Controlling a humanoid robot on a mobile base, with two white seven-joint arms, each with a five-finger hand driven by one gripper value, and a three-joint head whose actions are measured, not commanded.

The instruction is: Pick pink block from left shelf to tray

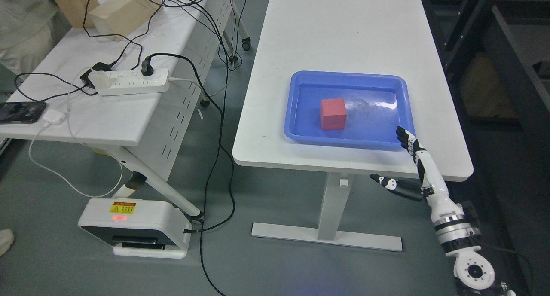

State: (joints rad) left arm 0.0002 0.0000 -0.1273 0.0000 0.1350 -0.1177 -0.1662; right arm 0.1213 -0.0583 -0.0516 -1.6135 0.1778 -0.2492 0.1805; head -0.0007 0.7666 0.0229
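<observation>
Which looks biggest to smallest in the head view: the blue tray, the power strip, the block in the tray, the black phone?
1. Blue tray
2. Power strip
3 and 4. Black phone and block: they look about alike, and the phone is cut by the picture edge, so I do not rank them.

Single head view; high, angled down at white table (343,29); moderately far.
</observation>
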